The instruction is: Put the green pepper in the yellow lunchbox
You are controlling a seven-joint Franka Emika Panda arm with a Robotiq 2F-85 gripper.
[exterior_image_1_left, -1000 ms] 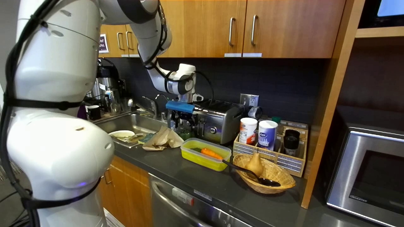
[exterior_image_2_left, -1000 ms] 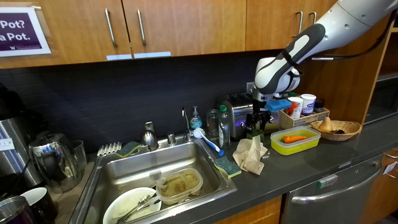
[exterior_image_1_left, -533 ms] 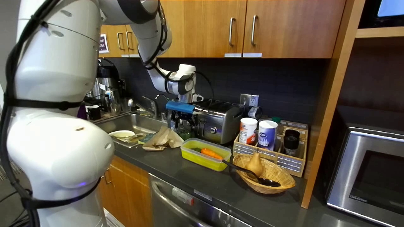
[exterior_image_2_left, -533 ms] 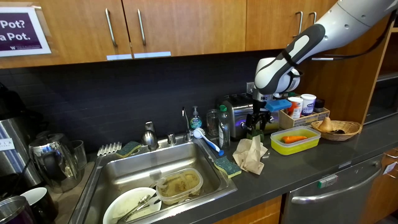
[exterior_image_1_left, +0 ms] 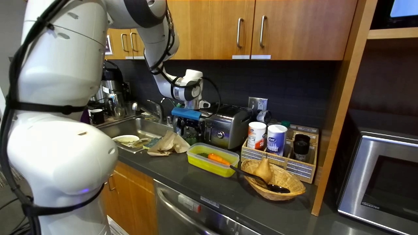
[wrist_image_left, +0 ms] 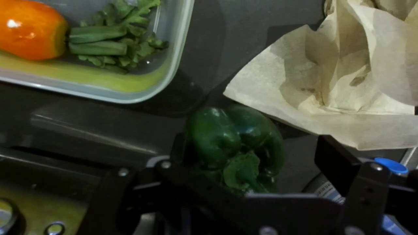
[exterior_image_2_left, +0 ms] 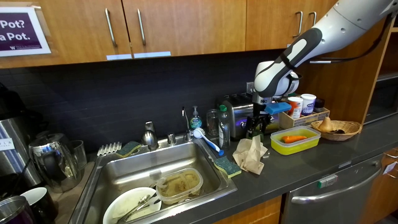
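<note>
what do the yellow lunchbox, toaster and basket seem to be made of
The yellow lunchbox is probably smooth, slightly translucent plastic, going by its pale rim and rounded corners. The toaster seems shiny metal, perhaps steel: silvery, with a yellow reflection low down. The basket looks like matte wicker, given its woven strands.

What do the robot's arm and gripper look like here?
The Panda arm is glossy white with rounded segments and dark grey joint panels; black cables run along it, bound by black straps. The Robotiq gripper is black, with two blocky fingers and silvery screw heads. A bright blue block sits above the fingers.
</note>
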